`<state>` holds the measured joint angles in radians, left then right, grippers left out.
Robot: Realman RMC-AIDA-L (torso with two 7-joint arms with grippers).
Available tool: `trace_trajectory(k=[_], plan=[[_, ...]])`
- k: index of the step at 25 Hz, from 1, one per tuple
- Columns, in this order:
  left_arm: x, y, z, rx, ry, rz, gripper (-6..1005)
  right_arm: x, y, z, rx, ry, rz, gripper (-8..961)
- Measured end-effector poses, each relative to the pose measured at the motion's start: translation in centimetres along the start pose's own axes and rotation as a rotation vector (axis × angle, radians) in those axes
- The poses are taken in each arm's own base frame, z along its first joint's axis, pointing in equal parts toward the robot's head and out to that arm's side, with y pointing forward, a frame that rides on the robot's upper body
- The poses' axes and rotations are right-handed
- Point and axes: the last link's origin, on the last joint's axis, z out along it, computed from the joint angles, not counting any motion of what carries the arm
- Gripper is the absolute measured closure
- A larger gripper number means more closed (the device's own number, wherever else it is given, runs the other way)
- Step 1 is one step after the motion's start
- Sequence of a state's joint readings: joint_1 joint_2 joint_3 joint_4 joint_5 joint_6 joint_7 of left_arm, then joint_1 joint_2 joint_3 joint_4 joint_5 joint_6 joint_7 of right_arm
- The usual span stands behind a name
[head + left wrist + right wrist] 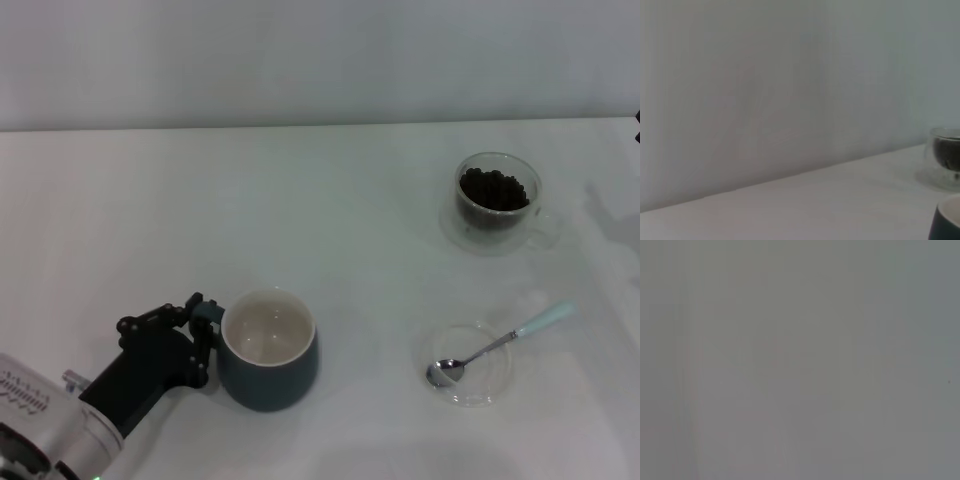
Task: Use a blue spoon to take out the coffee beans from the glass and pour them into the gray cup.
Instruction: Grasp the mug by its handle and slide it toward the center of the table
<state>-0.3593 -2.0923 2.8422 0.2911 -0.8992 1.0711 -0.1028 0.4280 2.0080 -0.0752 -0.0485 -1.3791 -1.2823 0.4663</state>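
The gray cup (268, 350), cream inside and empty, stands at the near left of the white table. My left gripper (203, 340) is against its left side, shut on the cup's handle. The glass (497, 203) holding the coffee beans (492, 190) stands at the far right. The blue spoon (500, 345) lies across a clear saucer, bowl toward me and pale blue handle pointing away to the right. The left wrist view catches the glass (945, 157) and a corner of the gray cup (947, 222). Only a dark sliver of my right gripper (637, 128) shows at the right edge.
The flat clear saucer (478, 392) under the spoon sits at the near right. A pale wall runs behind the table's far edge. The right wrist view shows only a blank grey surface.
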Motion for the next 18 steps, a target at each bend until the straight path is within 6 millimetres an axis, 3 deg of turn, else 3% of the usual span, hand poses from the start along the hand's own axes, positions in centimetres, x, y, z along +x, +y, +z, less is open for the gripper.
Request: trace_trajectory(k=[10, 13, 18], plan=[[-0.3, 0.4, -0.4, -0.019, -0.010, 0.008, 874, 0.0, -0.1, 0.0, 0.001, 0.000, -0.001, 89], [-0.5, 0.5, -0.8, -0.014, -0.010, 0.001, 650, 0.1, -0.2, -0.3, 0.005, 0.003, -0.002, 89], [-0.9, 0.7, -1.7, 0.000, -0.004, -0.013, 545, 0.1, -0.3, -0.4, 0.008, 0.004, -0.002, 90]])
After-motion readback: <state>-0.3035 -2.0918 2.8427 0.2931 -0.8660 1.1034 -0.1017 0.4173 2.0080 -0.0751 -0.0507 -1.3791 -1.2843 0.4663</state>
